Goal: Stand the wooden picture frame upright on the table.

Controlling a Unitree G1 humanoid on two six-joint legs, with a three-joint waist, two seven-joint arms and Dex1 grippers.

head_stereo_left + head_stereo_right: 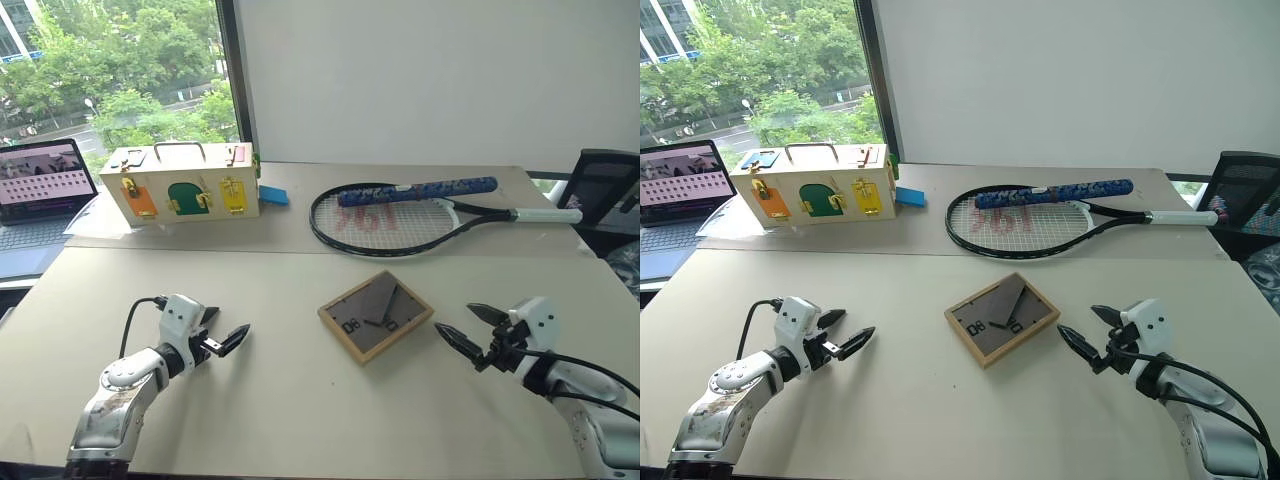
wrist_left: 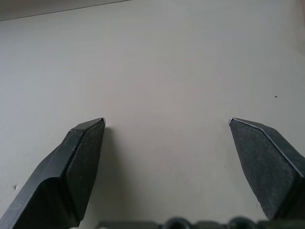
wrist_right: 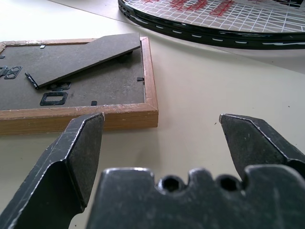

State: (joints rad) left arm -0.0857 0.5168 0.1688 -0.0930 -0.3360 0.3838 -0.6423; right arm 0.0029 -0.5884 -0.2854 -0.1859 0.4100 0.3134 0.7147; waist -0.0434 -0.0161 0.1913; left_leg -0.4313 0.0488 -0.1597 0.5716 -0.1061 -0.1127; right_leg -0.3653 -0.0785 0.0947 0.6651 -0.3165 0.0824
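The wooden picture frame point(image 1: 375, 315) lies flat on the beige table point(image 1: 300, 400), near its middle, with the dark grey backing and its triangular stand facing up. In the right wrist view the frame point(image 3: 81, 76) lies just ahead of the fingers, with its near corner between them. My right gripper point(image 1: 472, 336) hovers open a short way to the right of the frame, pointing at it. My left gripper point(image 1: 228, 331) hovers open well to the left of the frame, over bare tabletop point(image 2: 162, 71). Neither gripper holds anything.
A tennis racket point(image 1: 400, 215) lies behind the frame. A pale wooden box with coloured doors point(image 1: 180, 185) stands at the back left, a small blue block point(image 1: 272, 195) beside it. A laptop point(image 1: 40, 185) sits at the far left. A dark chair point(image 1: 605, 195) stands at the right edge.
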